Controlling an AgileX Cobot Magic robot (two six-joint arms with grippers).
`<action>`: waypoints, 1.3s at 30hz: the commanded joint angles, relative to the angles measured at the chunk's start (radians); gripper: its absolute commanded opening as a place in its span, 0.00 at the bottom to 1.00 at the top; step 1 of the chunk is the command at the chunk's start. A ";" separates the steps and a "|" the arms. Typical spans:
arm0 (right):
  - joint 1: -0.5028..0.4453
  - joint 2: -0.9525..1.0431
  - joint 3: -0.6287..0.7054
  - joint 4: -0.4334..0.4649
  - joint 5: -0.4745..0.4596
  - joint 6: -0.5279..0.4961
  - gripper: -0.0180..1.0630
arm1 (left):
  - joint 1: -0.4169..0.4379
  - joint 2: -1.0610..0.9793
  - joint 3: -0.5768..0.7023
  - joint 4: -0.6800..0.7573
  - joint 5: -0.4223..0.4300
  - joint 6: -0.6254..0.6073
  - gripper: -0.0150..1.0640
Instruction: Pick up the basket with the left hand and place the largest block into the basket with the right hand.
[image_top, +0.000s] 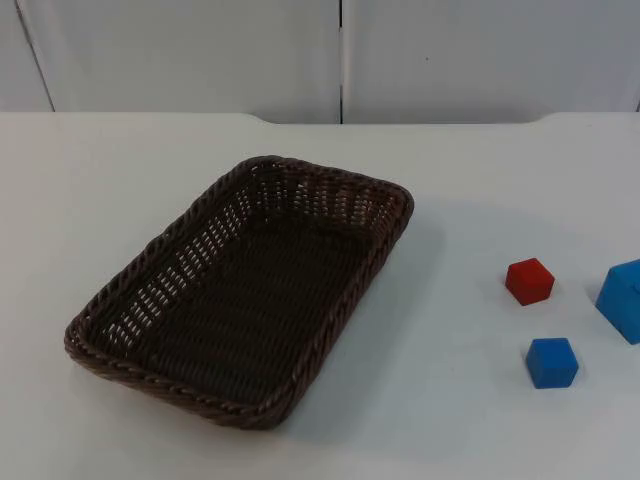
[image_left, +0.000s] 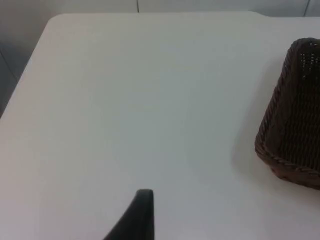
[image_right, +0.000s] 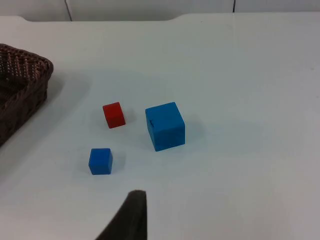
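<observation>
A dark brown wicker basket (image_top: 240, 290) lies empty on the white table, left of centre, its long side running diagonally. The largest block, a big blue cube (image_top: 625, 300), is cut off at the top view's right edge but shows whole in the right wrist view (image_right: 165, 126). A small red cube (image_top: 529, 280) and a small blue cube (image_top: 552, 361) lie just left of it. My left gripper (image_left: 137, 217) hovers over bare table, well apart from the basket's end (image_left: 292, 120). My right gripper (image_right: 127, 217) hangs short of the blocks, nearest the small blue cube (image_right: 100, 161), touching nothing.
The table (image_top: 470, 420) ends at the grey partition wall (image_top: 340, 55) behind the basket. Bare table lies between the basket and the blocks. In the left wrist view the table's rounded corner (image_left: 52, 22) and side edge are near.
</observation>
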 joint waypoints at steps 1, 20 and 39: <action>-0.007 -0.004 0.003 0.002 -0.003 -0.002 0.99 | 0.003 -0.004 -0.014 -0.002 -0.013 0.000 0.99; -0.007 -0.004 0.003 0.000 -0.003 -0.002 0.99 | 0.003 0.240 -0.116 -0.101 -0.109 0.015 0.99; -0.007 -0.004 0.003 0.000 -0.003 -0.002 0.99 | 0.003 0.535 -0.282 -0.224 -0.210 0.132 0.99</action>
